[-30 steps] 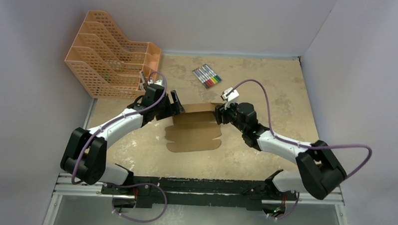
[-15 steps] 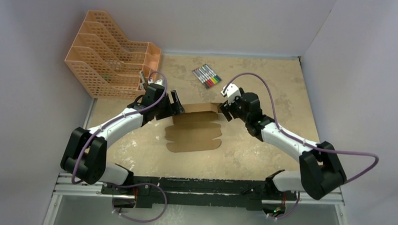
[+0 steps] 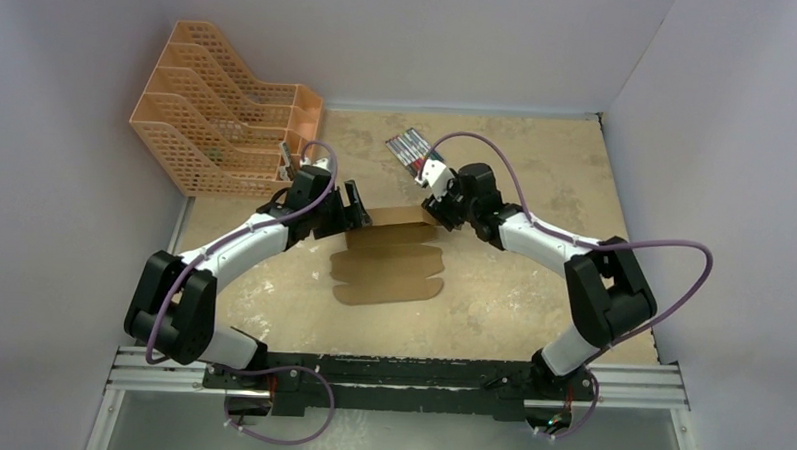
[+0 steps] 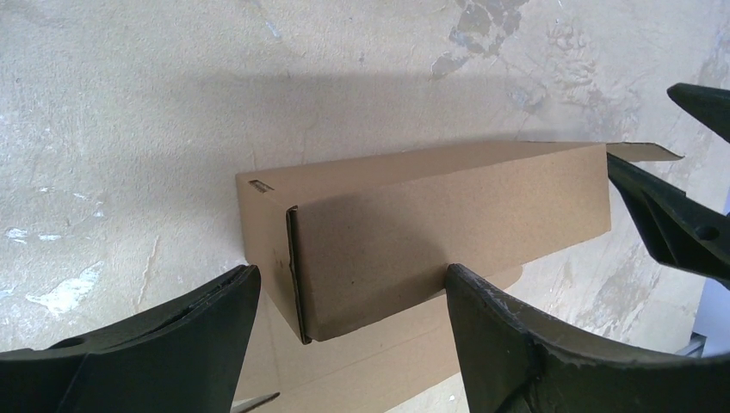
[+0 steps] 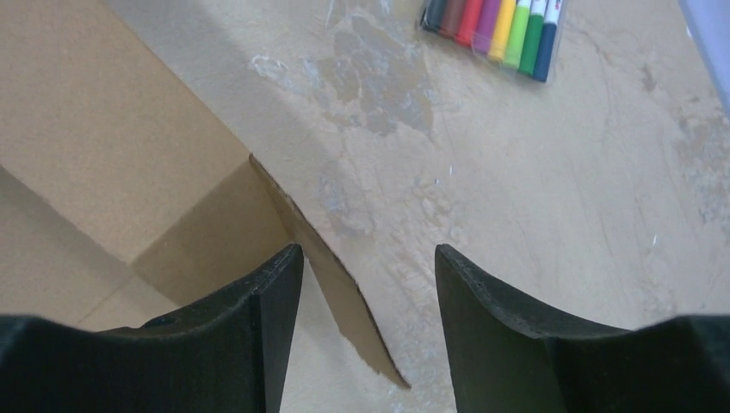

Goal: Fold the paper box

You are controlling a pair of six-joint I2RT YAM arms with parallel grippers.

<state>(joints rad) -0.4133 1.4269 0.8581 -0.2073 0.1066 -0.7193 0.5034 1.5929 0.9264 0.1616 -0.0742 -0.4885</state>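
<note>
Paper box (image 3: pixel 388 275) is mid-desk (image 3: pixel 532 290), between your two arms. The near part lies flat with rounded tabs at its edges. The far strip is folded up into a long raised wall (image 4: pixel 448 215), with a short end panel turned in at its left end.

Left fingers (image 4: pixel 172 344) are at the left end of that wall. In the wrist view they're spread wide, with the box's end corner in the gap between them. The wall runs on behind one finger, so nothing is clamped. You can't tell whether either finger touches the cardboard.

Right fingers (image 5: pixel 534 344) are at the wall's right end. They're apart too. A thin side flap (image 5: pixel 340 301) stands on edge and runs down through the gap, close to one finger, with bare desk showing on the other side. No clamp on it.

Marker pack (image 5: pixel 495 26) lies on the desk beyond the right fingers, apart from the box. From the top view the right wrist covers part of it. Orange mesh rack (image 3: pixel 223 119) sits in the far-left corner, apart from the box.
</note>
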